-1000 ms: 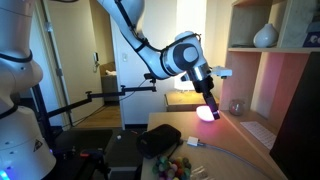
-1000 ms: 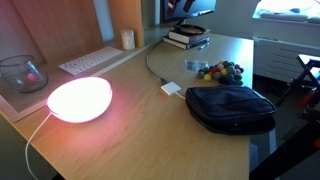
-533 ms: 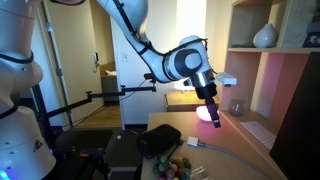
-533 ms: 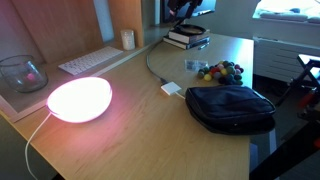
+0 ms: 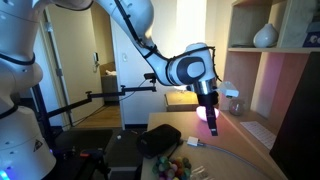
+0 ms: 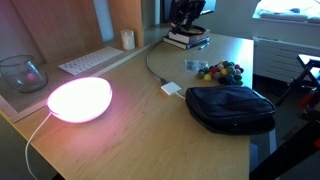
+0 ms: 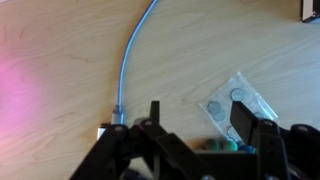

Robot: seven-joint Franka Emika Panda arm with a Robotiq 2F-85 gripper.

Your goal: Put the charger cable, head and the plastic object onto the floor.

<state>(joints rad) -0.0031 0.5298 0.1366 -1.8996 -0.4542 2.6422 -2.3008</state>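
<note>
The charger cable [image 7: 130, 48] is a thin grey cord that curves across the pale tabletop to the small white head [image 7: 105, 130], which is partly hidden by my gripper body. In an exterior view, the head [image 6: 171, 89] lies beside the black pouch and the cable [image 6: 153, 66] runs away from it. The plastic object [image 7: 236, 104] is a clear packet with round discs in it; it lies flat under my right finger. My gripper [image 7: 197, 120] hovers above the table with its jaws apart and nothing held. The gripper [image 5: 210, 122] points downward. Light brown floor [image 5: 93, 113] shows beyond the table.
A glowing pink lamp [image 6: 80, 98] sits near the table's front, a black pouch [image 6: 230, 107] next to the head. Several coloured balls [image 6: 218, 71] lie close to the packet. A keyboard [image 6: 90, 61], a glass bowl [image 6: 20, 72] and stacked books [image 6: 187, 38] line the back.
The arm has moved down in an exterior view and the gripper now points down at a slight tilt. It has also come further into the other exterior view at the top.
</note>
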